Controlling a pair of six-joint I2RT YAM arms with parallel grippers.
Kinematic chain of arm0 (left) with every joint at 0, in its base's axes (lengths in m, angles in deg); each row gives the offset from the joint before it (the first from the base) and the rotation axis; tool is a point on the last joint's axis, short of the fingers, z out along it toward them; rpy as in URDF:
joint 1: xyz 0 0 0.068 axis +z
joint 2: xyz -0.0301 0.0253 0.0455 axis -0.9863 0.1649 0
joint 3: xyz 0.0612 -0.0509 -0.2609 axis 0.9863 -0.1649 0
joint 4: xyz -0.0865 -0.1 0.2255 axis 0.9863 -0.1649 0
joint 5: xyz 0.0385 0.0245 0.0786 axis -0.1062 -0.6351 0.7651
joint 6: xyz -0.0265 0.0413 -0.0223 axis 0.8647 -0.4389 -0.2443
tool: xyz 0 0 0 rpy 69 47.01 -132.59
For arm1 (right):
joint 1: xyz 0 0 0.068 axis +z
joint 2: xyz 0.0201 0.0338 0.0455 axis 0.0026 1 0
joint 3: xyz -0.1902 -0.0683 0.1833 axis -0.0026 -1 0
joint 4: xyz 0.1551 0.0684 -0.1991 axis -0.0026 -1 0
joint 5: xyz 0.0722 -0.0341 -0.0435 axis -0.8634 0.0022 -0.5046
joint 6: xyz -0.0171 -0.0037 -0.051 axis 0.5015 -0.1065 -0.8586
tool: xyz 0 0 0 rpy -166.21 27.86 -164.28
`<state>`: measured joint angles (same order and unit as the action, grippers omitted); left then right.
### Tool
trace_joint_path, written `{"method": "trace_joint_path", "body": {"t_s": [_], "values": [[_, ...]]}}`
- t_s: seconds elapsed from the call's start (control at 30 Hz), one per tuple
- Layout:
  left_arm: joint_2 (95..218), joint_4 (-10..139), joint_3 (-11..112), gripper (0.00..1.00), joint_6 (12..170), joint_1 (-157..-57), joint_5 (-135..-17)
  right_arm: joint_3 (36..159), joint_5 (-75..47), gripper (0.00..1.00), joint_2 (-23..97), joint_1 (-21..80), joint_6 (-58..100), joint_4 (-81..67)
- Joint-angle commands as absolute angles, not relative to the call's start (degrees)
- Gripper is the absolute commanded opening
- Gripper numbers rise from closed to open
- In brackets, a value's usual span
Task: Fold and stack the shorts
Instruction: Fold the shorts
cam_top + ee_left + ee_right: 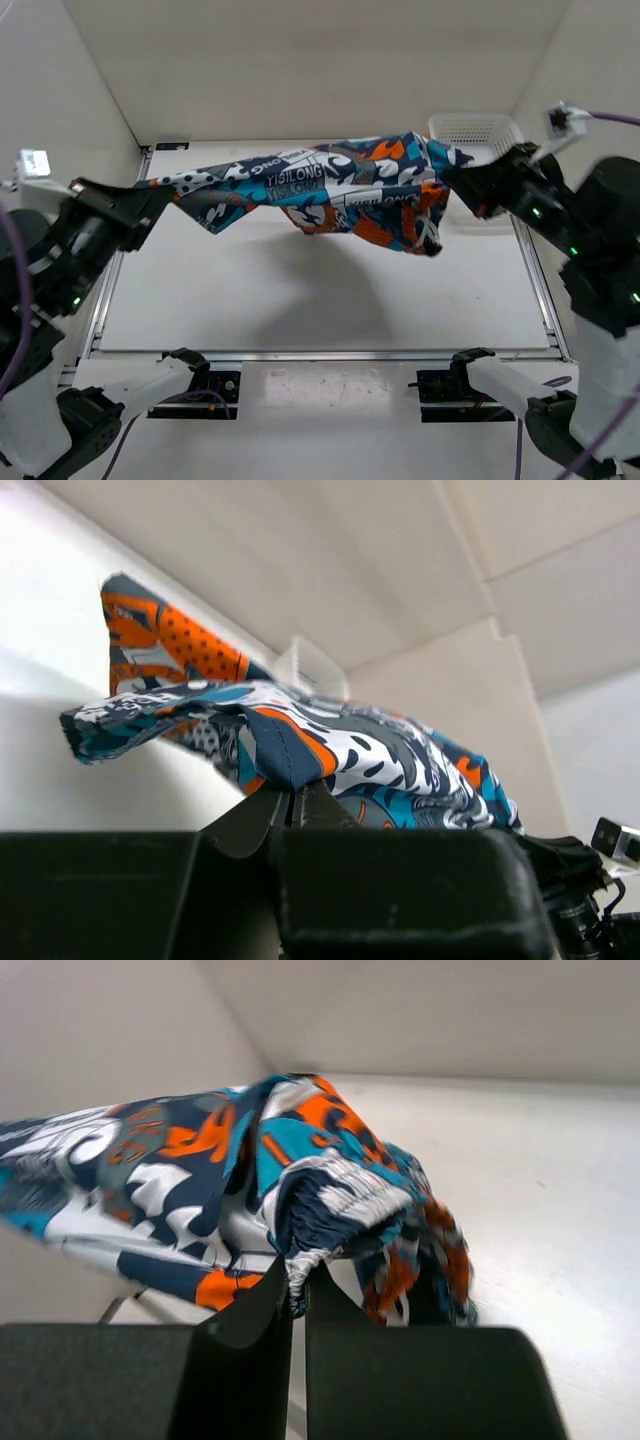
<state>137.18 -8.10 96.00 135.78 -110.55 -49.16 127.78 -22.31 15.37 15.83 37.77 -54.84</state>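
the shorts [330,190] hang stretched above the counter [300,300] near its far edge, with the left fingers [250,825] and right fingers [257,1310] each clamped on one end.

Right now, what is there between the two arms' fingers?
Only the shorts, pinched at each end by the left fingers and right fingers and hanging stretched above the table; the top view shows it.
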Motion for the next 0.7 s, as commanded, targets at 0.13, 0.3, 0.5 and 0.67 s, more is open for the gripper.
{"method": "trace_joint_path", "body": {"t_s": [0.13,0.3,0.5,0.67], "values": [[132.66,-13.28,106.99,0.1,129.57,-108.9,-31.14,133.36,-20.44,0.0,9.92,13.24,32.17,-65.15],[135.21,-13.28,109.9,0.1,128.16,-108.9,-29.39,135.82,-21.24,0.0,10.0,13.24,34.01,-67.26],[139.07,-9.86,111.84,0.1,124.92,-108.9,-24.29,133.28,-17.39,0.0,18.25,13.24,35.07,-66.83],[146.98,-6.07,110.53,0.1,120.17,-108.9,-18.93,122.93,-13.34,0.0,28.01,13.24,36.21,-57.87]]}}
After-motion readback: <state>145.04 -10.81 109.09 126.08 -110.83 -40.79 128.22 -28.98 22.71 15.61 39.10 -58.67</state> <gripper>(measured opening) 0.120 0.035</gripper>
